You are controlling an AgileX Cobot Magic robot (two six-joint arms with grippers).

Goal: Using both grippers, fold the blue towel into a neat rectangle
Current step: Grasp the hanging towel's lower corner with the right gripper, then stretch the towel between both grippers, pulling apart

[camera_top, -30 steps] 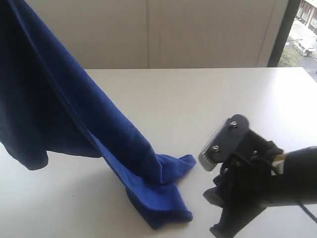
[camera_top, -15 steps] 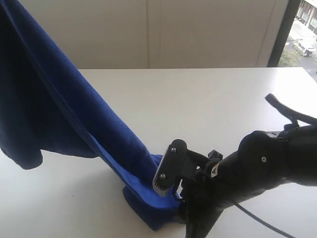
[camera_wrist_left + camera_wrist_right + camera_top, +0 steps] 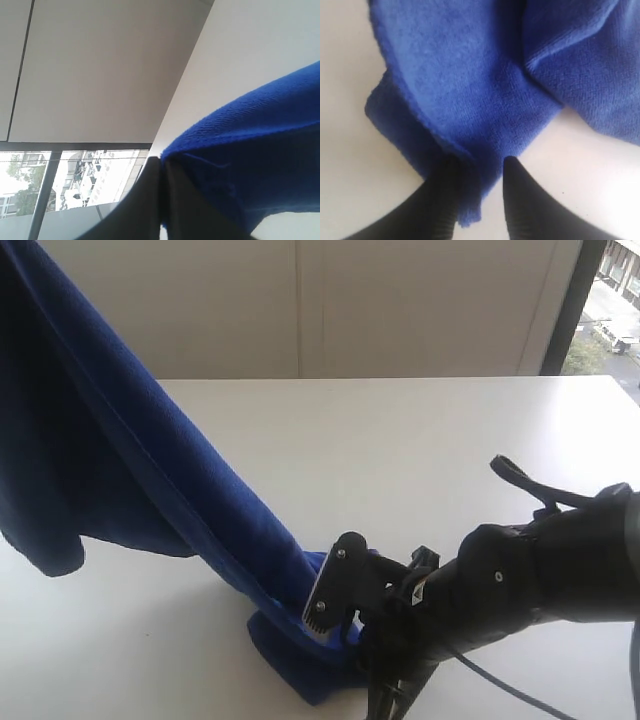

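The blue towel (image 3: 150, 460) hangs from above the frame's upper left and slopes down to a bunched corner on the white table (image 3: 420, 440). My left gripper (image 3: 160, 160) is out of the exterior view; in the left wrist view its jaws are pressed together on a towel (image 3: 250, 150) edge. My right gripper (image 3: 335, 612) sits low at the bunched corner. In the right wrist view its fingers stand apart astride the towel's (image 3: 470, 75) lower edge, with my right gripper (image 3: 481, 162) leaving a gap beside one finger (image 3: 520, 195).
A pale wall (image 3: 300, 300) runs behind the table's far edge. A dark window frame (image 3: 572, 300) stands at the back right. Bare tabletop lies beyond and to the right of the right arm (image 3: 540, 580).
My right arm swung left from bare table to the towel's lower corner, and its fingers now straddle the edge. The bunched corner shifted slightly. The raised part of the towel stays put.
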